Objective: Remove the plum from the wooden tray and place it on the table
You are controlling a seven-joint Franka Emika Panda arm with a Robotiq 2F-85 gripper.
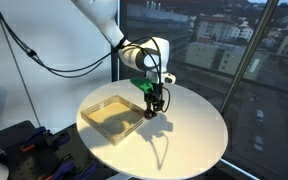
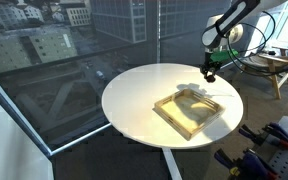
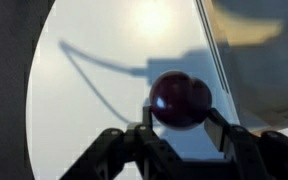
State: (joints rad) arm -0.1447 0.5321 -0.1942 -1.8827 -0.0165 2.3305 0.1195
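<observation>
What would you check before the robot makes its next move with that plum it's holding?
1. Grip: the plum sits clamped between the fingers of the gripper in the wrist view: ok.
2. Out of the tray: in an exterior view the gripper hangs just past a corner of the wooden tray: ok.
3. Landing spot: bare white table shows beneath the plum: ok.
4. Height above the table: still well above it.
5. Fingers clear of the wooden tray's rim for lowering: cannot tell.
</observation>
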